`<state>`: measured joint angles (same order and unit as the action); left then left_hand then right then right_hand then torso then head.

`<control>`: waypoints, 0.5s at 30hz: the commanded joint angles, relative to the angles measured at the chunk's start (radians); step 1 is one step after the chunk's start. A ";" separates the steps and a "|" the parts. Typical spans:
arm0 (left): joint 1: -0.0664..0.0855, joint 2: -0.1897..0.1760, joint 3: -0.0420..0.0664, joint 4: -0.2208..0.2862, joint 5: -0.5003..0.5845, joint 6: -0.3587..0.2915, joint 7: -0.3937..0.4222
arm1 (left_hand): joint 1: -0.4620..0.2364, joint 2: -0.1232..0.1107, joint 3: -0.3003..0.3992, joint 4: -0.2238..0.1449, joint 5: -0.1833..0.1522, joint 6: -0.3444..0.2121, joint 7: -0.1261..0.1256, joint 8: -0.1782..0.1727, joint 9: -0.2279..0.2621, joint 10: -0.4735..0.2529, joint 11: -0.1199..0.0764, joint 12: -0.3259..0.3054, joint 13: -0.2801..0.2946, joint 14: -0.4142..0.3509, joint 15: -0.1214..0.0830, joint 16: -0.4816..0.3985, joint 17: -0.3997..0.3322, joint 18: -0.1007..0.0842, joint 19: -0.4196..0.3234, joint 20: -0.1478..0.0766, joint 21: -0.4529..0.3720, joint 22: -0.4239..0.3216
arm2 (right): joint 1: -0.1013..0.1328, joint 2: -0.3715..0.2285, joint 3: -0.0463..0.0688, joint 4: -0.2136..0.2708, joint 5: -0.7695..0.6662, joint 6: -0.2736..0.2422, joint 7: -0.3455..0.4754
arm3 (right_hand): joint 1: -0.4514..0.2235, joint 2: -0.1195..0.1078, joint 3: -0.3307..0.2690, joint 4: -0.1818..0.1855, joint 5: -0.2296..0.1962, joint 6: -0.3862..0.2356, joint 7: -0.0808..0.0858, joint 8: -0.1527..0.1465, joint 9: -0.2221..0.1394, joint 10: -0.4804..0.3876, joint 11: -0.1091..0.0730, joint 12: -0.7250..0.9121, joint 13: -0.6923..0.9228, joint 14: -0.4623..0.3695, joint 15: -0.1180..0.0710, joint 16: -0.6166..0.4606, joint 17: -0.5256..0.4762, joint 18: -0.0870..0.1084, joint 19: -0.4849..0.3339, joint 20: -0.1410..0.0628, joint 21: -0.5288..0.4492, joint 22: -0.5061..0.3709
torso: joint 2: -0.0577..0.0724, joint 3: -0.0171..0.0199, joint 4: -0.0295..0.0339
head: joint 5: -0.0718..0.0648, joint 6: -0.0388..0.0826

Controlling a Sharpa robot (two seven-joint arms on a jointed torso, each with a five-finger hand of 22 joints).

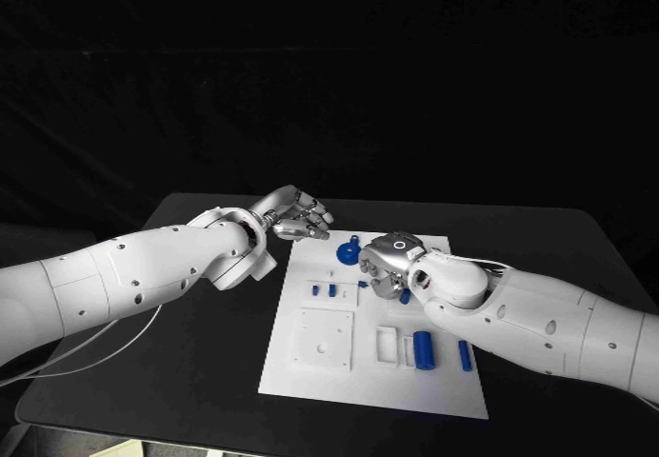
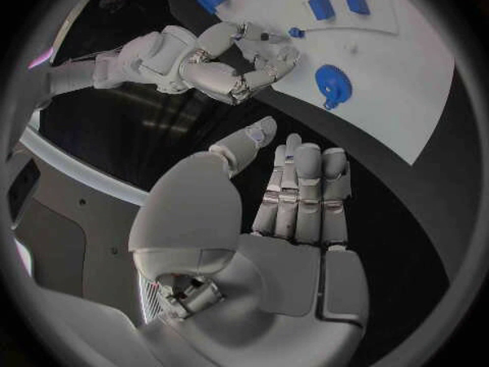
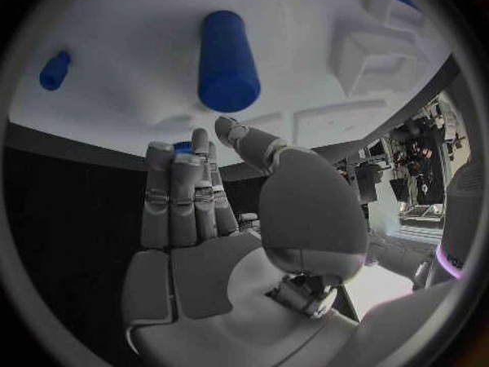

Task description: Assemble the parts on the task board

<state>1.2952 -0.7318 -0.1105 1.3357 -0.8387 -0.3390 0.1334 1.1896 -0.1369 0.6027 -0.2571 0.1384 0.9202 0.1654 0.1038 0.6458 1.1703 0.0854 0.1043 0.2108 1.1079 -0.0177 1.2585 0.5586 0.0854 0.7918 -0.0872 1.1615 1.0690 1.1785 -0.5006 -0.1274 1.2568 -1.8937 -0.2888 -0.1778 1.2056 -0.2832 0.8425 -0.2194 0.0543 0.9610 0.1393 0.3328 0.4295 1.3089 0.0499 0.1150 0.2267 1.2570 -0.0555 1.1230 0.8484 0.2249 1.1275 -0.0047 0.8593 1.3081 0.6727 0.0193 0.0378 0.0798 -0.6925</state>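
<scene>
left hand (image 1: 294,217) part open, empty | right hand (image 1: 390,262) fingers curled, holds nothing | blue cylinder (image 1: 428,350) looks light, stiff, kinda slick, best pinched mid-body

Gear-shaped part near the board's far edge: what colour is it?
Blue. The gear-shaped part shows best in the left wrist view, lying on the white task board.

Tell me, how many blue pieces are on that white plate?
7 visible: a round one at the far end, two small ones mid-board, two bits by the right hand, a cylinder and a slim bar nearer the robot. The hand may hide more.
</scene>
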 commanded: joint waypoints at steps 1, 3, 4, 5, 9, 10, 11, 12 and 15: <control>0.001 0.000 0.001 0.002 0.007 -0.005 0.004 | 0.007 0.002 0.002 0.002 0.000 -0.002 0.004 0.003 -0.001 0.000 0.010 -0.005 -0.001 0.009 0.000 0.005 0.001 0.032 0.003 -0.029 0.004 0.000 | 0.000 0.000 0.000 0.003 0.005 -0.021 0.024 | 0.011 -0.003 -0.001 -0.007 -0.006 -0.008 -0.001 -0.006 0.000 0.007 0.001 0.007 0.005 -0.001 -0.004 0.005 -0.001 0.037 -0.001 -0.006 0.002 0.017 | 0.000 0.0004 0.0002 | 0.000 -0.001; 0.002 0.001 0.001 0.001 0.007 -0.005 0.004 | 0.007 0.002 0.002 0.002 0.000 -0.002 0.004 0.003 -0.001 0.001 0.010 -0.005 -0.001 0.009 0.000 0.006 0.001 0.032 0.003 -0.029 0.004 0.000 | 0.000 -0.003 0.000 0.007 0.007 -0.019 0.025 | 0.008 -0.005 -0.005 -0.008 -0.005 -0.008 -0.001 -0.005 0.001 0.009 0.001 0.008 0.008 -0.001 -0.005 0.005 -0.001 0.037 -0.001 -0.004 0.003 0.017 | 0.000 0.0003 0.0002 | 0.000 -0.002; 0.002 0.001 0.001 0.001 0.007 -0.006 0.005 | 0.007 0.002 0.002 0.002 0.000 -0.002 0.004 0.003 -0.001 0.001 0.010 -0.005 -0.001 0.009 0.000 0.006 0.001 0.032 0.003 -0.029 0.004 0.000 | 0.000 -0.005 0.000 0.010 0.008 -0.018 0.025 | 0.006 -0.005 -0.008 -0.009 -0.005 -0.008 0.000 -0.005 0.001 0.008 0.001 0.008 0.009 -0.002 -0.005 0.005 -0.001 0.037 -0.001 -0.004 0.004 0.018 | 0.000 0.0004 0.0003 | 0.000 -0.001; 0.002 0.001 0.001 0.001 0.007 -0.006 0.005 | 0.007 0.002 0.002 0.002 0.000 -0.002 0.004 0.003 -0.001 0.001 0.010 -0.005 -0.001 0.009 0.000 0.006 0.001 0.032 0.003 -0.029 0.004 0.000 | 0.000 -0.006 0.000 0.012 0.008 -0.017 0.025 | 0.003 -0.005 -0.012 -0.009 -0.005 -0.007 0.001 -0.004 0.002 0.007 0.001 0.008 0.012 -0.002 -0.004 0.005 -0.002 0.037 -0.002 -0.003 0.004 0.018 | 0.000 0.0005 0.0004 | 0.000 -0.001; 0.002 0.000 0.001 0.001 0.007 -0.006 0.004 | 0.007 0.002 0.002 0.002 0.000 -0.002 0.004 0.003 -0.001 0.001 0.010 -0.005 -0.001 0.009 0.000 0.006 0.001 0.032 0.003 -0.029 0.004 0.000 | 0.000 -0.011 0.000 0.017 0.012 -0.007 0.026 | 0.006 0.001 -0.010 -0.010 -0.003 -0.003 0.002 -0.001 0.004 0.006 0.001 0.008 0.016 -0.002 -0.005 0.004 -0.002 0.037 -0.004 -0.001 0.004 0.018 | 0.000 0.0001 0.0000 | 0.000 -0.001; 0.002 0.000 0.001 0.001 0.007 -0.006 0.004 | 0.007 0.002 0.002 0.002 0.000 -0.003 0.004 0.004 -0.001 0.001 0.010 -0.005 -0.001 0.009 0.000 0.006 0.001 0.032 0.003 -0.029 0.004 0.000 | 0.000 -0.012 0.000 0.018 0.012 0.002 0.028 | 0.009 0.002 -0.008 -0.010 -0.003 -0.001 0.002 0.001 0.004 0.007 0.001 0.009 0.019 -0.003 -0.005 0.004 -0.003 0.037 -0.004 -0.001 0.004 0.018 | 0.000 0.0002 -0.0003 | 0.000 0.000; 0.002 0.000 0.001 0.002 0.007 -0.007 0.004 | 0.007 0.002 0.002 0.002 0.000 -0.003 0.004 0.004 -0.002 0.001 0.010 -0.006 -0.001 0.009 0.000 0.006 0.001 0.033 0.003 -0.029 0.004 0.000 | 0.000 -0.012 0.000 0.019 0.012 0.009 0.030 | 0.012 0.006 -0.004 -0.010 -0.003 0.003 0.000 0.003 0.005 0.007 0.000 0.009 0.021 -0.003 -0.005 0.004 -0.003 0.037 -0.005 0.000 0.004 0.017 | 0.000 0.0001 -0.0004 | 0.000 -0.001; 0.002 0.000 0.001 0.002 0.007 -0.006 0.004 | 0.007 0.002 0.002 0.002 0.000 -0.003 0.004 0.004 -0.002 0.001 0.010 -0.006 -0.001 0.009 0.000 0.006 0.001 0.033 0.003 -0.029 0.004 0.000 | 0.000 -0.012 0.000 0.019 0.012 0.020 0.029 | 0.015 0.010 0.001 -0.009 -0.003 0.007 -0.002 0.006 0.007 0.007 0.000 0.010 0.024 -0.004 -0.006 0.004 -0.003 0.037 -0.006 0.000 0.003 0.017 | 0.000 0.0001 -0.0005 | 0.000 -0.001; 0.002 0.000 0.001 0.002 0.007 -0.004 0.004 | 0.008 0.002 0.002 0.002 0.001 -0.003 0.004 0.004 -0.002 0.000 0.010 -0.006 -0.001 0.009 0.000 0.006 0.001 0.033 0.003 -0.029 0.004 0.000 | 0.000 -0.012 0.000 0.019 0.012 0.033 0.035 | 0.037 0.031 0.027 -0.016 -0.004 0.014 -0.005 0.010 0.008 0.003 0.001 0.008 0.030 -0.010 -0.005 0.003 -0.004 0.037 -0.013 0.002 0.001 0.018 | 0.000 -0.0002 -0.0002 | 0.001 0.000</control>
<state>1.2953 -0.7324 -0.1105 1.3357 -0.8387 -0.3390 0.1329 1.1895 -0.1369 0.6027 -0.2571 0.1384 0.9186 0.1648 0.1038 0.6450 1.1704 0.0854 0.1043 0.2110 1.1080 -0.0177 1.2585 0.5586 0.0854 0.7902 -0.0855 1.1614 1.0690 1.1785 -0.5127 -0.1274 1.2739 -1.8808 -0.2899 -0.1596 1.2400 -0.2556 0.8658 -0.2345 0.0543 0.9700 0.1337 0.3395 0.4370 1.3100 0.0515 0.1189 0.2563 1.2519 -0.0606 1.1230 0.8462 0.2261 1.1228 -0.0001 0.8591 1.3080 0.6727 0.0194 0.0376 0.0802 -0.6931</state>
